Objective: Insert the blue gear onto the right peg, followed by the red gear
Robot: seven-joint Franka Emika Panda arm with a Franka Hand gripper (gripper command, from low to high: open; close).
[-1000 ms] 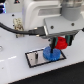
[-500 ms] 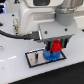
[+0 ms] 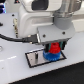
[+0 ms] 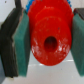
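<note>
White table (image 3: 10,70) | hand (image 3: 52,48) grips red gear (image 4: 49,34), lower now (over blue gear (image 3: 51,56))

White tabletop (image 3: 12,72), black cable (image 3: 15,37) over it, perhaps blue item (image 3: 2,11) at the exterior view's left edge

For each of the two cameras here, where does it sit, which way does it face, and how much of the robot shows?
Exterior view: off the arm, looking slightly down at the white table and grey plate; shows the arm's white body and the tool.
Wrist view: on the wrist, looking along the tool at the red gear; shows both finger pads.
Shared: the red gear over the blue gear between the fingers.
</note>
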